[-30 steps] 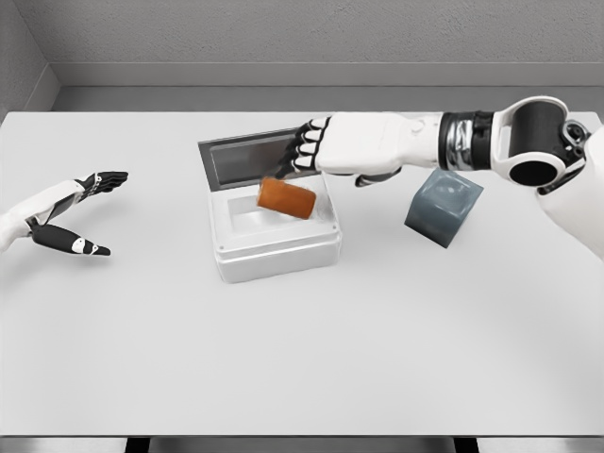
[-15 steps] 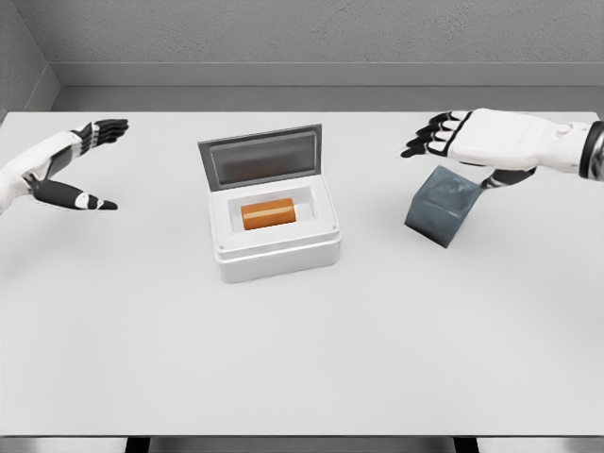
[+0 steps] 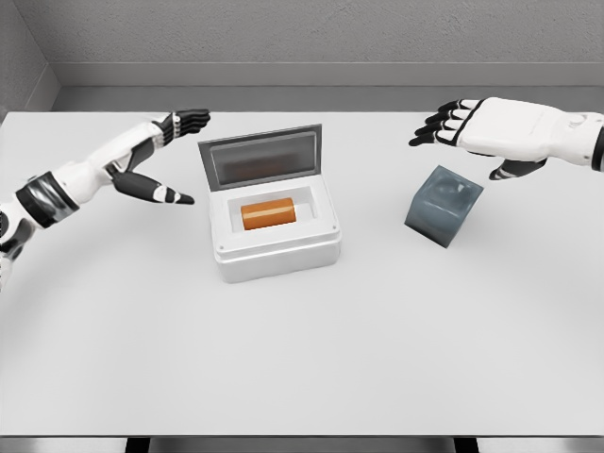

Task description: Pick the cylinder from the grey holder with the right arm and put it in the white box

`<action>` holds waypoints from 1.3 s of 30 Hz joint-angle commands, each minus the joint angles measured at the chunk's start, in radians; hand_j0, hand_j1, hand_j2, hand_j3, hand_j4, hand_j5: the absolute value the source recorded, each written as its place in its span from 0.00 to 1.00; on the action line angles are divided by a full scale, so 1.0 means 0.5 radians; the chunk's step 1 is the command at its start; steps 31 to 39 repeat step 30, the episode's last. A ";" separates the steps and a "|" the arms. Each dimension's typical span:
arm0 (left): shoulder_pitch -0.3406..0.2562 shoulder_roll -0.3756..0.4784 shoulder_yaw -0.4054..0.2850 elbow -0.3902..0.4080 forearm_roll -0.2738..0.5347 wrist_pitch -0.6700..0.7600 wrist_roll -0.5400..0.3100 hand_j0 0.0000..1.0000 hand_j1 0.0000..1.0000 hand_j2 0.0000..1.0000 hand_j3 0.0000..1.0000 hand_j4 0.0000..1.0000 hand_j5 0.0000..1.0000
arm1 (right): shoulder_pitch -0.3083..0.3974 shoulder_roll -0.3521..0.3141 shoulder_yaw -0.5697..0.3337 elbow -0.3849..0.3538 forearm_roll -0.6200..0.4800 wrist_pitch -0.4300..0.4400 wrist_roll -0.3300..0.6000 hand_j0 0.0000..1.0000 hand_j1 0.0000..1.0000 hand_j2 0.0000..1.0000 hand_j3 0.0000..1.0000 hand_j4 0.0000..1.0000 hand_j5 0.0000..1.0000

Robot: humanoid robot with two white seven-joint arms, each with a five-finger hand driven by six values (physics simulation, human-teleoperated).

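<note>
Cylinder (image 3: 268, 212) is lying on its side inside the white box (image 3: 276, 253), lid (image 3: 260, 157) propped open behind it. Right hand (image 3: 481, 132) hovers above the grey holder (image 3: 444, 207), fingers spread, holding nothing, not touching it. Holder sits tilted on the surface (image 3: 302, 359), well right of the box. Left hand (image 3: 156, 160) is just left of the box lid, fingers extended, empty.

Right arm (image 3: 566, 142) cut by right edge; left arm (image 3: 57, 189) by left edge
</note>
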 commanded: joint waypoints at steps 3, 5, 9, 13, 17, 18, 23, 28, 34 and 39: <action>0.000 -0.016 -0.007 -0.016 0.001 0.003 -0.008 1.00 1.00 1.00 1.00 1.00 1.00 | 0.000 0.002 -0.001 -0.001 -0.009 0.006 -0.001 1.00 1.00 1.00 1.00 1.00 1.00; 0.006 -0.004 -0.010 -0.069 0.001 0.003 -0.011 1.00 1.00 1.00 1.00 1.00 1.00 | 0.000 0.002 -0.001 -0.001 -0.009 0.006 -0.001 1.00 1.00 1.00 1.00 1.00 1.00; 0.031 0.021 -0.013 -0.234 0.001 0.003 -0.057 1.00 1.00 1.00 1.00 1.00 1.00 | -0.006 0.005 -0.004 -0.001 -0.009 0.006 -0.001 1.00 1.00 1.00 1.00 1.00 1.00; 0.034 0.079 -0.063 -0.342 0.004 0.003 -0.070 1.00 1.00 1.00 1.00 1.00 1.00 | -0.009 0.002 -0.001 -0.001 -0.009 0.006 -0.001 1.00 1.00 1.00 1.00 1.00 1.00; 0.046 0.150 -0.066 -0.409 0.014 0.003 -0.067 1.00 1.00 1.00 1.00 1.00 1.00 | -0.006 0.002 -0.001 -0.001 -0.009 0.006 -0.001 1.00 1.00 1.00 1.00 1.00 1.00; 0.046 0.159 -0.066 -0.415 0.020 0.003 -0.067 1.00 1.00 1.00 1.00 1.00 1.00 | -0.006 0.002 -0.001 -0.001 -0.009 0.006 -0.001 1.00 1.00 1.00 1.00 1.00 1.00; 0.046 0.162 -0.063 -0.406 0.023 0.003 -0.060 1.00 1.00 1.00 1.00 1.00 1.00 | -0.006 0.002 -0.001 -0.001 -0.009 0.006 -0.001 1.00 1.00 1.00 1.00 1.00 1.00; 0.080 0.306 -0.066 -0.060 0.020 0.003 -0.051 1.00 1.00 1.00 1.00 1.00 1.00 | -0.006 0.002 -0.001 -0.001 -0.009 0.006 -0.001 1.00 1.00 1.00 1.00 1.00 1.00; 0.114 0.318 -0.063 -0.014 0.023 0.003 -0.048 1.00 1.00 1.00 1.00 1.00 1.00 | -0.006 0.002 -0.001 -0.001 -0.009 0.006 -0.001 1.00 1.00 1.00 1.00 1.00 1.00; 0.114 0.318 -0.063 -0.014 0.023 0.003 -0.048 1.00 1.00 1.00 1.00 1.00 1.00 | -0.006 0.002 -0.001 -0.001 -0.009 0.006 -0.001 1.00 1.00 1.00 1.00 1.00 1.00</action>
